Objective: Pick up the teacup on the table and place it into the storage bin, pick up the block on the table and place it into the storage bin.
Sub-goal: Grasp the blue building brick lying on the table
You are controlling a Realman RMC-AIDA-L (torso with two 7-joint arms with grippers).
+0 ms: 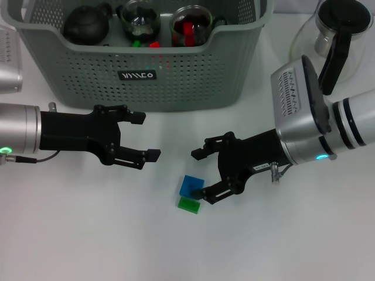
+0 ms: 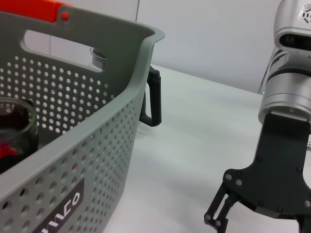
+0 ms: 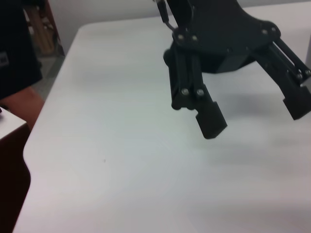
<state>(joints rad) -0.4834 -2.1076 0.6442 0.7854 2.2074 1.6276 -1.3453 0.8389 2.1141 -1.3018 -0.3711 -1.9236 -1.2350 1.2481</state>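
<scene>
From my head camera, my right gripper stands wide open and empty, low over the white table, its lower finger touching or just over the small blue square block and the flat green block lying against it. My left gripper hangs spread wide and empty, well off to the side of the right one, in front of the large grey-green perforated plastic storage bin. Beyond both grippers, that bin already holds a dark teapot and two glass teacups; I see no teacup on the table.

To grip well, I judge I should centre the blue block between my right fingers before closing, so that the green one is not caught with it.

My left wrist camera shows the bin's wall, a black handle behind its corner, and the right gripper, partly cut off.

My right wrist camera shows only the left gripper's fingers, parted, over bare table; the blocks are out of view.
</scene>
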